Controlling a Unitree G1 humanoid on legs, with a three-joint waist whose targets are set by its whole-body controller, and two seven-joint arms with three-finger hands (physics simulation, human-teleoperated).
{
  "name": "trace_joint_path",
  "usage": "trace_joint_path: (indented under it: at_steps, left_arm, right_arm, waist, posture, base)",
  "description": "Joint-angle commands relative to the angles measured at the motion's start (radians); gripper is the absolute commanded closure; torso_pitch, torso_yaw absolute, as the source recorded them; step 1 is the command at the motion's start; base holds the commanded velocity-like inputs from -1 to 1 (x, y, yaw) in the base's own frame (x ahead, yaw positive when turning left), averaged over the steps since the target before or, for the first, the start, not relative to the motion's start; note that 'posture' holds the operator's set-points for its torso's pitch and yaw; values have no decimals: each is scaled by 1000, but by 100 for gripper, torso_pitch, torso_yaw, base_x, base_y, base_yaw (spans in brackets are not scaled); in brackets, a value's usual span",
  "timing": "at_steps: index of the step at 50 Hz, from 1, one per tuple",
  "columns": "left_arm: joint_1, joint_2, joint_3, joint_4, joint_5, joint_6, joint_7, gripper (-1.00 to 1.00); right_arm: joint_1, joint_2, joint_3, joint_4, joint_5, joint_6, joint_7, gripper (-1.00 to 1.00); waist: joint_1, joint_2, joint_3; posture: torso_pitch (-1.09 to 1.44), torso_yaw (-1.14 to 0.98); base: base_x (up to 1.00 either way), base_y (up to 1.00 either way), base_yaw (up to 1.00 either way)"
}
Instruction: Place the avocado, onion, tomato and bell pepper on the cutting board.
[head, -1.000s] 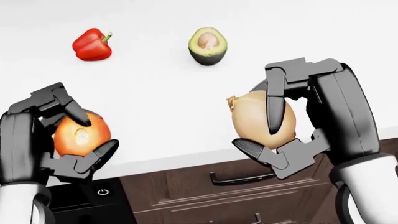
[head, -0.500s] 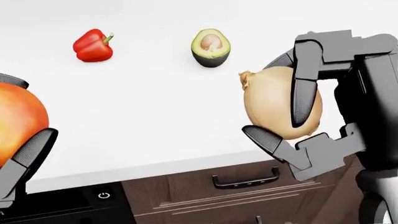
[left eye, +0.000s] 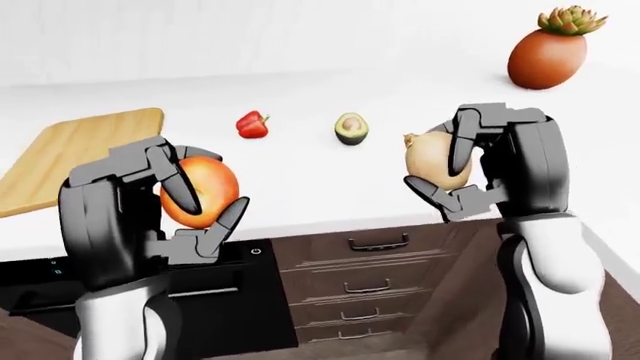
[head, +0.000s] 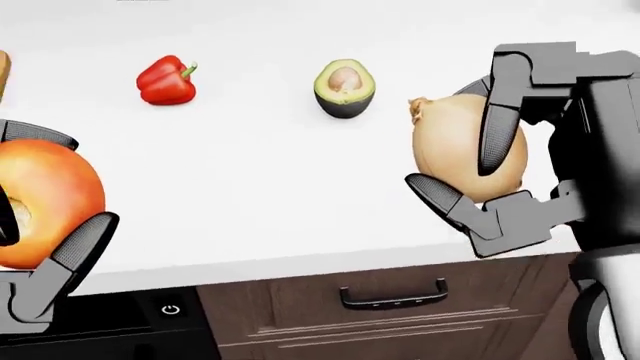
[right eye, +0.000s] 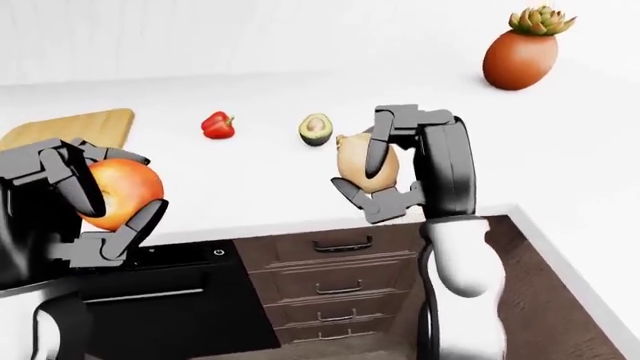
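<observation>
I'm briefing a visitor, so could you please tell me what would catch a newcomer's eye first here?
Two black robot hands held up over the counter's edge, each shut on produce: the left robot hand grips the tomato, the right robot hand the onion. Beyond them the pepper and avocado lie on the counter, right of the board.

Cutting board (left eye: 75, 154) cut off at 9 o'clock, left-eye view. Left hand (head: 40, 225) cropped at 8 o'clock, head view
</observation>
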Motion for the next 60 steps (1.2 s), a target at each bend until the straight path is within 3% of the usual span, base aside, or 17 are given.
trace_joint_path:
  at_steps: [1, 8, 12, 13, 15, 18, 19, 20, 25, 32, 33, 35, 36, 56, 57, 58, 60]
  left_arm:
    - [-15, 6, 10, -21, 7, -33, 4, 100]
    - [-11, 5, 12, -20, 6, -35, 1, 100]
    - [-6, 3, 7, -15, 9, -41, -1, 100]
    - [-7, 2, 7, -15, 8, -40, -1, 100]
    - [-4, 1, 2, -9, 12, -46, -3, 100]
    - [0, -1, -4, -7, 18, -51, -6, 100]
    - [1, -2, -5, -6, 19, -52, -7, 100]
    - [0, -3, -6, -5, 21, -53, -7, 100]
    - [4, -6, -13, -4, 24, -56, -10, 100]
    - [5, -9, -18, -5, 29, -57, -13, 100]
    - [6, -10, -18, -6, 28, -57, -14, 100]
    - [8, -10, -19, -6, 29, -58, -14, 100]
    - [8, -11, -19, -4, 29, -59, -14, 100]
    - [15, -13, -23, -2, 34, -70, -18, 100]
    - [14, -13, -23, -1, 34, -70, -18, 100]
    - [14, -14, -24, -2, 35, -69, -19, 100]
    - [13, -14, -23, -1, 34, -68, -19, 100]
  right_arm:
    - [-27, 2, 17, -15, -1, -37, -5, 98]
    - [-21, 6, 16, -22, -2, -22, 9, 97]
    - [-17, 9, 20, -19, -3, -25, 10, 96]
    - [-18, 9, 19, -20, -3, -25, 10, 96]
    - [-17, 6, 21, -19, -2, -20, 19, 97]
    - [-18, 6, 20, -23, 2, -19, 28, 98]
    - [-16, 6, 24, -23, 1, -21, 30, 98]
    - [-14, 7, 29, -23, -2, -23, 34, 98]
    - [-24, 9, 30, -27, -11, -13, 40, 98]
    - [-26, 12, 28, -26, -10, -10, 40, 98]
    - [-24, 12, 29, -26, -10, -12, 40, 98]
    - [-19, 14, 28, -23, -8, -17, 38, 97]
    - [-19, 14, 27, -24, -7, -16, 38, 97]
    - [-13, 15, 28, -21, 3, -21, 36, 97]
    - [-17, 13, 25, -21, 4, -18, 37, 98]
    - [-22, 11, 26, -21, 2, -11, 37, 97]
    - [-23, 11, 27, -23, 3, -10, 38, 97]
  waist:
    - [5, -18, -16]
    - [9, 30, 3]
    - [9, 120, -22]
    - [13, 86, -13]
    - [-1, 85, -27]
    - [7, -21, 6]
    - [5, -65, -7]
    - [-12, -38, -1]
    - [-16, -41, -24]
    - [-26, 43, -12]
    - [-28, 68, -18]
    - [-22, 166, -45]
    - [-15, 86, -12]
    - [-4, 3, -19]
    - [-18, 25, -26]
    - [-10, -3, -22]
    - [-15, -12, -35]
  posture:
    - [0, 0]
    - [0, 0]
    - [0, 0]
    - [0, 0]
    - [0, 0]
    - [0, 0]
    - [0, 0]
    - [0, 0]
    - [0, 0]
    - [0, 0]
    - [0, 0]
    - [0, 0]
    - [0, 0]
    - [0, 0]
    - [0, 0]
    - [0, 0]
    - [0, 0]
  base:
    - [0, 0, 34]
    - [0, 0, 50]
    - [0, 0, 56]
    - [0, 0, 56]
    - [0, 29, 28]
    - [0, 56, 0]
    - [0, 56, 0]
    - [0, 57, 0]
    - [0, 62, 0]
    - [0, 74, 0]
    - [0, 74, 0]
    - [0, 74, 0]
    - [0, 73, 0]
    - [0, 46, 0]
    - [0, 44, 0]
    - [0, 42, 0]
    - [0, 43, 0]
